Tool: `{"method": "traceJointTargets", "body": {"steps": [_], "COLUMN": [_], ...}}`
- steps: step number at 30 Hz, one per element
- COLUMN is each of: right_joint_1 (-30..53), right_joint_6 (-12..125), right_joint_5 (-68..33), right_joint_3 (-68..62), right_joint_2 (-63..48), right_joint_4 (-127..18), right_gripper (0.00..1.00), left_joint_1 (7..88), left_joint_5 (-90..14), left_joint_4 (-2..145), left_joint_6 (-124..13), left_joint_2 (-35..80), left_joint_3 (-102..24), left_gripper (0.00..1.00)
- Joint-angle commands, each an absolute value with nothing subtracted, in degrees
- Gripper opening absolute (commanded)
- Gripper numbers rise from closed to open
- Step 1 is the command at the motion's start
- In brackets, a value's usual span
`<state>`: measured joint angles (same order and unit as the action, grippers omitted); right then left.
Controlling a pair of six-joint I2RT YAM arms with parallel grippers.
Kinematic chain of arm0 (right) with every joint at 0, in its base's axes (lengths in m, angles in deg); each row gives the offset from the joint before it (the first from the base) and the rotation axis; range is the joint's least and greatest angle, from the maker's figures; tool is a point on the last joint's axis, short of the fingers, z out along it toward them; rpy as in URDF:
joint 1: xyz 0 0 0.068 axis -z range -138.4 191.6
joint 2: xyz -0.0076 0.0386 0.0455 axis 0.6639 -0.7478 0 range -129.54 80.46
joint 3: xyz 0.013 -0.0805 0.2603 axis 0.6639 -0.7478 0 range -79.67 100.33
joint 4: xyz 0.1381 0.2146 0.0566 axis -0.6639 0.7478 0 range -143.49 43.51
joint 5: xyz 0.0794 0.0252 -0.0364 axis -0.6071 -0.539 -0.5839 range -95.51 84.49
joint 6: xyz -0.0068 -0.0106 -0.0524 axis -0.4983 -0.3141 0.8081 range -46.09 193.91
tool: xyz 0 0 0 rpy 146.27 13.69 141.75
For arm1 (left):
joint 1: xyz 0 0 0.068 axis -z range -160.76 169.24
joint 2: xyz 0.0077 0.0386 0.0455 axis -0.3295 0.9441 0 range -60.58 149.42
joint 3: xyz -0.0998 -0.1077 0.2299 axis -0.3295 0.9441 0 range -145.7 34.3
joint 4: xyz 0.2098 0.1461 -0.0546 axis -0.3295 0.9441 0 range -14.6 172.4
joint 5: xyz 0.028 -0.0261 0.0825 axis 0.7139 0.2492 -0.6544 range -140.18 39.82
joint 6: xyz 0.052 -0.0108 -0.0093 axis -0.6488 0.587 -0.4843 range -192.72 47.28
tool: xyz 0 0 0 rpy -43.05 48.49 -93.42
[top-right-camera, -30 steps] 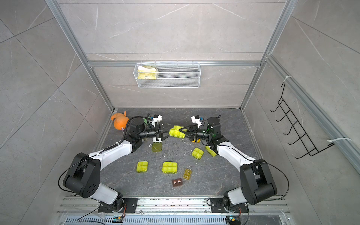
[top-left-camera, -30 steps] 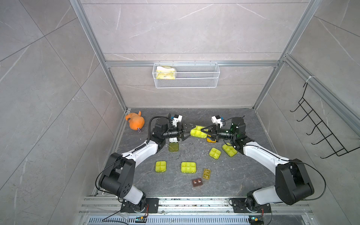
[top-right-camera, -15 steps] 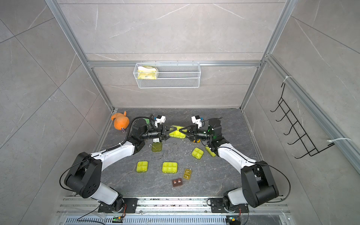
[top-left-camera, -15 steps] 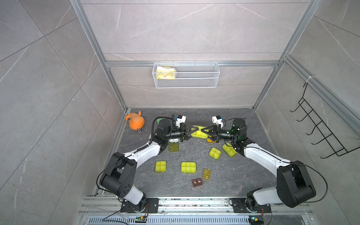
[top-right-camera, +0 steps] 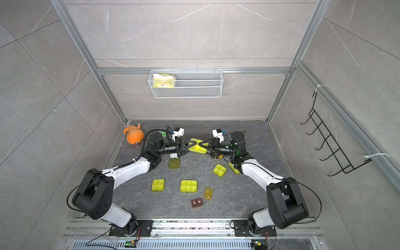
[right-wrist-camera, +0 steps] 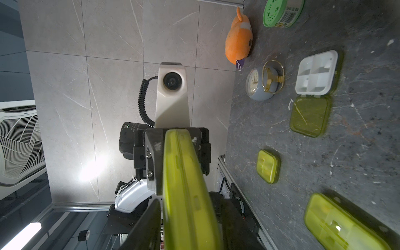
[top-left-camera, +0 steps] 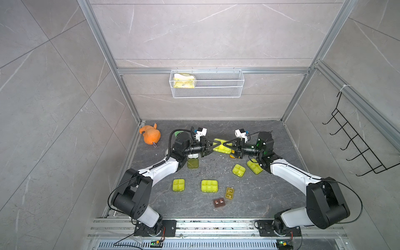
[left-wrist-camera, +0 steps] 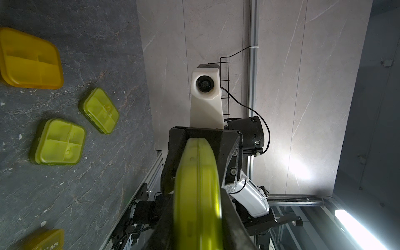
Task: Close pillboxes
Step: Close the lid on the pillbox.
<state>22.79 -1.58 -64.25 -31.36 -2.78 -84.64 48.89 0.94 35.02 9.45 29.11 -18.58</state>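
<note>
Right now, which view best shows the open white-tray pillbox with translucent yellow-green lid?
Right wrist: the open white-tray pillbox shows whole, tray and lid unobstructed. In both top views the left arm hides most of its tray. Left wrist misses it.

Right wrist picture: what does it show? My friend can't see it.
A yellow-green pillbox, close-up and edge-on, with the left claw gripping its far end. On the table lie an open pillbox, a clock, an orange plush and a green jar.

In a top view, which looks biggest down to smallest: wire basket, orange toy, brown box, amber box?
Largest: wire basket.
Next: orange toy.
Last: brown box and amber box look about alike, so I won't rank them.
</note>
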Motion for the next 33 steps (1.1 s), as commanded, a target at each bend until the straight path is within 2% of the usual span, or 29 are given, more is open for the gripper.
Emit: {"method": "traceJointTargets", "body": {"steps": [1, 6, 12, 16, 18, 19, 21, 22, 27, 30, 33], "right_joint_1": [22.2, 22.0, 22.1, 22.1, 22.1, 22.1, 22.2, 22.2, 22.7, 22.7, 22.7], "right_joint_6": [-2.3, -2.2, -1.6, -1.2, -1.1, -0.8, 0.3, 1.0, 3.5, 5.3, 7.2], "right_joint_5": [-64.6, -64.4, -63.5, -62.8, -62.7, -62.7, -62.6, -62.6, -62.4, -62.3, -62.3], "right_joint_3": [-30.3, -30.5, -30.7, -30.8, -30.7, -30.6, -30.2, -30.0, -28.4, -25.7, -22.0], "right_joint_2": [-4.1, -4.7, -5.3, -5.9, -6.5, -6.8, -7.6, -8.1, -13.4, -18.3, -24.0], "right_joint_4": [-86.9, -87.4, -87.3, -87.1, -87.1, -86.7, -85.8, -85.1, -83.1, -82.0, -80.5], "right_gripper": [0.44, 0.37, 0.32, 0.32, 0.31, 0.31, 0.31, 0.32, 0.31, 0.31, 0.31], "left_joint_1": [49.4, 49.7, 49.3, 48.4, 47.5, 46.8, 45.6, 45.0, 42.4, 41.8, 41.4], "left_joint_5": [0.7, 0.9, 1.7, 2.0, 2.1, 1.9, 1.3, 0.7, -6.1, -11.3, -14.2], "left_joint_4": [30.3, 27.6, 29.9, 32.9, 34.8, 36.6, 43.3, 47.8, 79.5, 93.6, 100.2], "left_joint_6": [10.8, 12.6, 11.8, 10.3, 9.5, 8.7, 4.9, 2.5, -14.2, -21.3, -24.7], "left_joint_2": [30.4, 32.3, 32.7, 31.8, 30.9, 30.1, 27.8, 26.5, 18.8, 16.6, 15.3], "left_joint_3": [-19.4, -19.4, -19.8, -19.4, -18.8, -18.2, -17.6, -17.6, -20.5, -22.7, -22.8], "left_gripper": [0.24, 0.25, 0.39, 0.55, 0.66, 0.72, 0.93, 0.98, 0.99, 0.99, 0.99]}}
